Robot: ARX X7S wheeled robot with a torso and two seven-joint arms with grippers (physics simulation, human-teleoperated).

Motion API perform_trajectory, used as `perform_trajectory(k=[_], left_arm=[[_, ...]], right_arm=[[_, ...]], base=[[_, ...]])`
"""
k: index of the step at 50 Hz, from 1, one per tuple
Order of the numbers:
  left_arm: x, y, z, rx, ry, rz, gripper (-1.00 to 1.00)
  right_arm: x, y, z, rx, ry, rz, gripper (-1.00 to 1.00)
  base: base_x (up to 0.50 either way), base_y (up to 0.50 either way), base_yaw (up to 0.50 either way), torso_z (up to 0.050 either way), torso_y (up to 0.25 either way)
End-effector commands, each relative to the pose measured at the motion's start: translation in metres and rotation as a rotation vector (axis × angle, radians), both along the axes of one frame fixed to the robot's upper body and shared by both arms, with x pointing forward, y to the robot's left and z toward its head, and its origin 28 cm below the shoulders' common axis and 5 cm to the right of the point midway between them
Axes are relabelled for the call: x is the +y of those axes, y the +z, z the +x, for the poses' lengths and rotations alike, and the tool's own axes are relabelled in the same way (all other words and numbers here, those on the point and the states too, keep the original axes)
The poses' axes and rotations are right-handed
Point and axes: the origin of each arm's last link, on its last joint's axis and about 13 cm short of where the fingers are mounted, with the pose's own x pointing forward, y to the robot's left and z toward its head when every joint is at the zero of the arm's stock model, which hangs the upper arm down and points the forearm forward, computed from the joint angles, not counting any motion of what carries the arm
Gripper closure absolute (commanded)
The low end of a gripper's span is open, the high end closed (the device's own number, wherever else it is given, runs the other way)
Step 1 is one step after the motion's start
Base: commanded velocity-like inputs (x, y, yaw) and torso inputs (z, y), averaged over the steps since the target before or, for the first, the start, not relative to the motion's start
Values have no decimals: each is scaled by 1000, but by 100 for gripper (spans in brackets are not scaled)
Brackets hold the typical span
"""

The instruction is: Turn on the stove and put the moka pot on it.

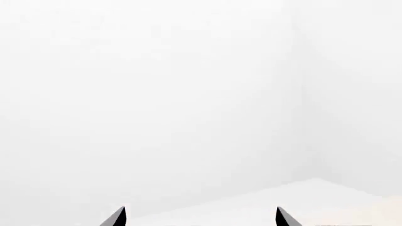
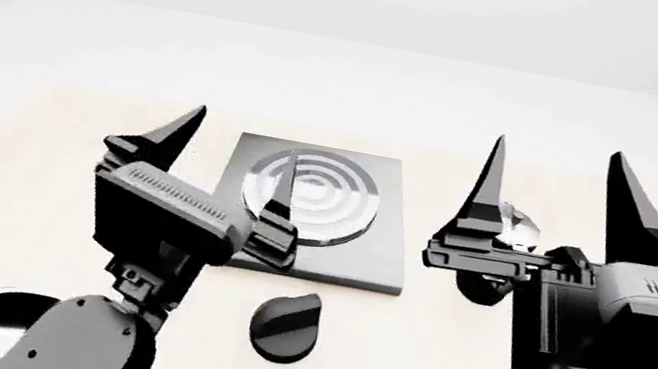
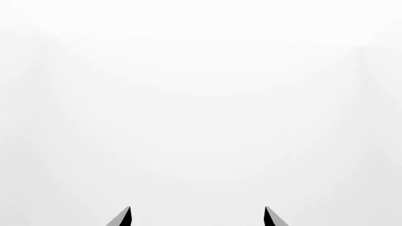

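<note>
Both grippers, left (image 2: 231,162) and right (image 2: 551,193), point up with fingers spread, grasping nothing. The stove (image 2: 352,250) lies at the centre of the desk (image 2: 23,151), its knob (image 2: 287,322) below. The moka pot (image 2: 515,222) hides mostly behind the right gripper, so that arm probably suits it.

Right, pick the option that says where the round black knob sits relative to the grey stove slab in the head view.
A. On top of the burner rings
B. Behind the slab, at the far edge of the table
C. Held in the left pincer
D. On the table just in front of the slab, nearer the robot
D: the knob lies on the table, apart from the stove slab and on its near side, and no pincer touches it.
</note>
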Motion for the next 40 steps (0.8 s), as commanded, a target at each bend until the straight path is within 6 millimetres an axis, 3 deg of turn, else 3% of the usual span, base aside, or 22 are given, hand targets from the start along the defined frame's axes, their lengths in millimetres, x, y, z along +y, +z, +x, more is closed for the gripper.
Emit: perform_trajectory(k=[1,14,23,28,40], left_arm=[[21,37,-30,-325,173,26,-100],[33,62,-71,-538,248,29,-100],[39,66,-81,-569,277,24,-100],[41,69,-86,-595,297,35,-100],[44,74,-97,-624,317,45,-100]], right_arm=[[-11,-12,30,82,-60,-35,-100],[-24,-40,71,230,-119,-46,-100],[-30,-54,91,303,-158,-59,-100],[-34,-72,103,351,-200,-86,-100],[-46,-105,112,423,-258,-103,-100]], base=[[0,0,0,0,0],[0,0,0,0,0],[0,0,0,0,0],[0,0,0,0,0],[0,0,0,0,0]])
